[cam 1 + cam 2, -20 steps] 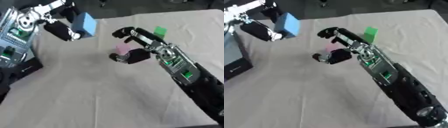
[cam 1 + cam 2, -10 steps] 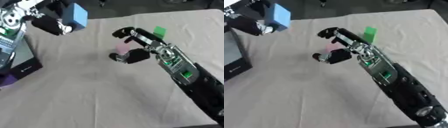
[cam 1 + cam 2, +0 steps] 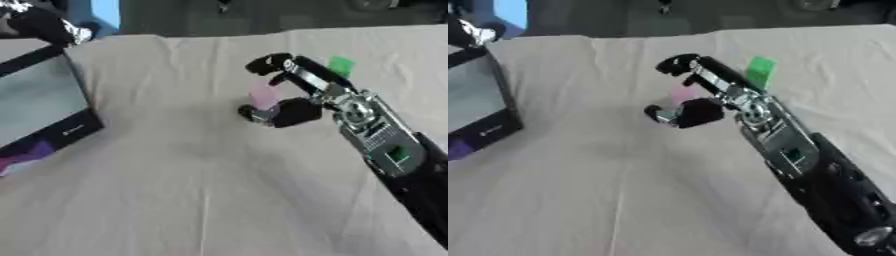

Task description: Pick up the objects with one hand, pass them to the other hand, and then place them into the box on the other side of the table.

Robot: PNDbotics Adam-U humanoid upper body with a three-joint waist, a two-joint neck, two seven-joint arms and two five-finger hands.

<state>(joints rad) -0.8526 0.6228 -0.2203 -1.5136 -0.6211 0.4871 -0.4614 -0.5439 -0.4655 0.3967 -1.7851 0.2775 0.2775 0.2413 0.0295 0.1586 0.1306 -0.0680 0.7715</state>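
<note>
My left hand is at the top left corner, shut on a light blue block that it holds above the far edge of the dark box. A pink block stands on the cloth in the middle. My right hand hovers above it, open, with its fingers and thumb both higher than the block. Just behind the right hand's fingers stands a green block.
The box at the left has a pale grey inside and a purple patch at its near corner. A beige cloth covers the table. The table's far edge runs along the top, dark beyond it.
My left hand has carried the blue block left and away, up over the box. The right hand stays above the pink block. The camera has shifted slightly.
</note>
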